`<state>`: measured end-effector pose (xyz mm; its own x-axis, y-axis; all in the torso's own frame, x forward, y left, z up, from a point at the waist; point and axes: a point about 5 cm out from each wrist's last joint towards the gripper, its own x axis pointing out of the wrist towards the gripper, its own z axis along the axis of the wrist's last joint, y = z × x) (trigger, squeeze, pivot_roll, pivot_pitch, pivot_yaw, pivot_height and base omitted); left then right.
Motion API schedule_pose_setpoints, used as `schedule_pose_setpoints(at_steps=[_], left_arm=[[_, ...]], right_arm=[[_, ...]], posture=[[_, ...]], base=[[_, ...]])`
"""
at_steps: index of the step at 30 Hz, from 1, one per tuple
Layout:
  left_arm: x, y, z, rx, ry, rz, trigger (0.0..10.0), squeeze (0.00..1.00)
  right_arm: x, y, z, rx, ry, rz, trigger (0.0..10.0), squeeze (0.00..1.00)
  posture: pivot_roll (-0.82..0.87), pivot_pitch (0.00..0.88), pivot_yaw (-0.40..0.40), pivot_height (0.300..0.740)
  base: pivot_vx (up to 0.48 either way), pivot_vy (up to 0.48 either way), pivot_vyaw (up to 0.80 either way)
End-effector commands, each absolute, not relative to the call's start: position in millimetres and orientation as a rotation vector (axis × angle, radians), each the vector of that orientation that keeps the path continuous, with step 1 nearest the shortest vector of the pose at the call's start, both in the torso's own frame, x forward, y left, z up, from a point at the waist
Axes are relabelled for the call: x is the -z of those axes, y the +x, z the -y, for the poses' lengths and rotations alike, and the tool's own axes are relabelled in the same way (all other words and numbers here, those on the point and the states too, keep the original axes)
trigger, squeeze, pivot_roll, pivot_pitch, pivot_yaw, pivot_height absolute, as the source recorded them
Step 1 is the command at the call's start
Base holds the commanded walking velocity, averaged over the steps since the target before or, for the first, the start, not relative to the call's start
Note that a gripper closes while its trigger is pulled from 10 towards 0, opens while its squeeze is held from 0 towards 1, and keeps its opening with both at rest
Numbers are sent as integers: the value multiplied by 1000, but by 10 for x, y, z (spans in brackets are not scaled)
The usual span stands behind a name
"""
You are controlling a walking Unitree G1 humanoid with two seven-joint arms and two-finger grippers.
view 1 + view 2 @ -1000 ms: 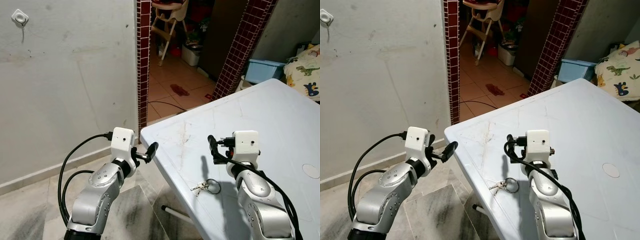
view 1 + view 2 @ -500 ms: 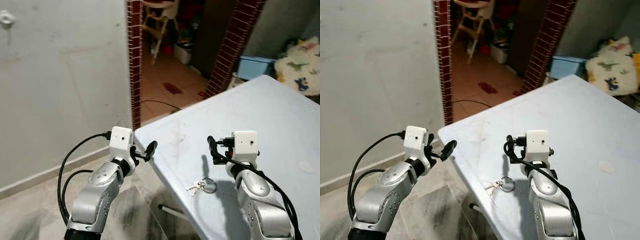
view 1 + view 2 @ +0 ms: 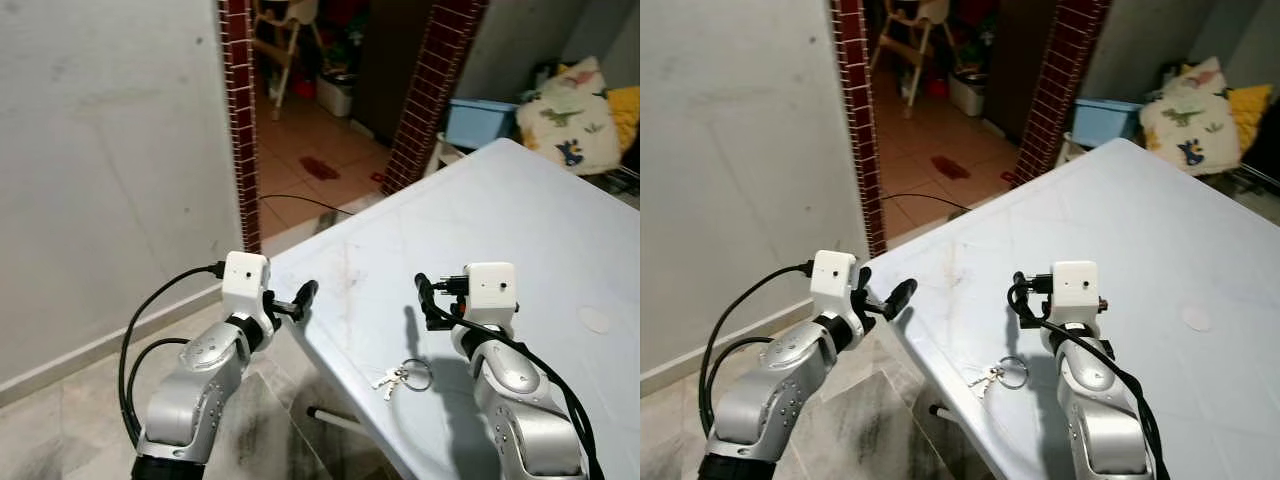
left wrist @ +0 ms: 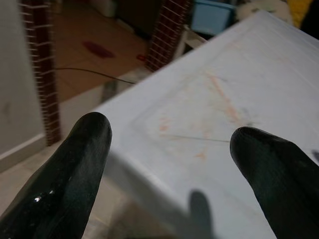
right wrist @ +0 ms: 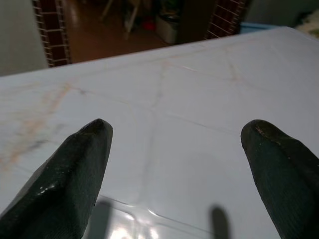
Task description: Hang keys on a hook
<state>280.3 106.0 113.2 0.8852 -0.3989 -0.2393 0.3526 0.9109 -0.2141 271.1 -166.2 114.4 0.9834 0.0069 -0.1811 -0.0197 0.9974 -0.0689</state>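
A bunch of keys on a metal ring (image 3: pixel 404 377) lies flat on the white table (image 3: pixel 530 220), close to its near-left edge. My right gripper (image 3: pixel 424 302) hovers open just above the table, a little beyond the keys, and holds nothing. In the right wrist view its two black fingers (image 5: pixel 75 169) stand wide apart over bare tabletop. My left gripper (image 3: pixel 296 300) is open too, held just above the table's left corner. In the left wrist view the left gripper's fingers (image 4: pixel 65 174) frame the table corner (image 4: pixel 199 124).
A plain grey wall (image 3: pixel 100 150) fills the left side. Two red-tiled pillars (image 3: pixel 238 110) frame a doorway with a high chair (image 3: pixel 285 40) and a cable on the floor beyond. A blue bin (image 3: pixel 480 120) and a dinosaur-print cushion (image 3: pixel 565 120) lie past the table.
The camera has swung to the right, so the wall hook at the upper left has slid out of the picture. Both arms keep their pose and the keys lie where they were.
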Motion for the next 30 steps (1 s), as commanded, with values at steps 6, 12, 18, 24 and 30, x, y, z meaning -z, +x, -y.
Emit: schedule_pose_setpoints(at_steps=[6,12,18,24,30], left_arm=[[-1137,2805,-1023,403,-164,-294,10000,0],[-1135,2805,-1026,408,-161,-296,10000,0],[-1133,2807,-1027,409,-161,-297,10000,0],[-1138,2803,-1019,414,-164,-294,10000,0],[-1146,2810,-1025,411,-168,-286,10000,0]], right_arm=[[-1198,2718,1700,-4,-75,-164,10000,0],[-1195,2720,1702,-3,-75,-164,10000,0],[-1202,2729,1694,-12,-71,-161,10000,0],[-1204,2732,1699,-10,-75,-161,10000,0],[-1203,2728,1705,-6,-74,-161,10000,0]], posture=[[72,0,-71,740],[74,0,-67,740],[74,0,-67,740],[75,0,-70,740],[75,0,-69,740]], base=[[-42,0,0],[-283,0,0],[-292,0,0],[-143,0,0],[0,0,0]])
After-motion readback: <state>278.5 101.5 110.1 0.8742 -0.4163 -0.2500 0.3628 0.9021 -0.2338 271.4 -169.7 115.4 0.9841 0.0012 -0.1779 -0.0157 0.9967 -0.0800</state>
